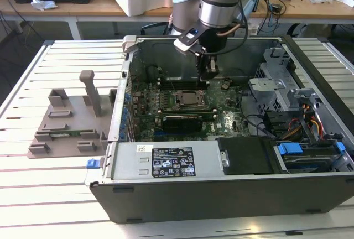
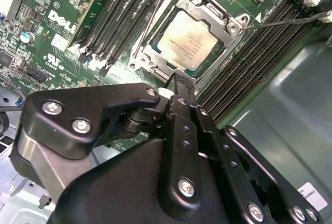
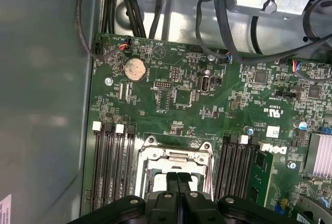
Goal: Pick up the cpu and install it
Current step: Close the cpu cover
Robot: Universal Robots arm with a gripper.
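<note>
the cpu (image 2: pixel 187 40) lies flat in the socket (image 1: pixel 191 99) in the middle of the green board (image 1: pixel 232 120), silver top up, with the metal frame (image 2: pixel 147 53) around its edges. rows of black memory slots (image 2: pixel 119 16) run along both sides of the socket.

the gripper (image 1: pixel 207 74) hangs from the arm inside the open case (image 1: pixel 221 195), just above the far edge of the socket and close to the cpu. i cannot tell whether it touches. in the first wrist view its two black fingers (image 3: pixel 171 182) are pressed together tip to tip, with only a thin seam between them.

a long black card (image 1: pixel 180 121) sits on the board just near of the socket. a round coin battery (image 3: pixel 135 69) shows on the board, well apart from the socket.

the case stands on a slatted table (image 1: pixel 55 195). on the exterior view's left, beside the case, lies a grey holder block (image 1: pixel 66 123) with upright posts.
</note>
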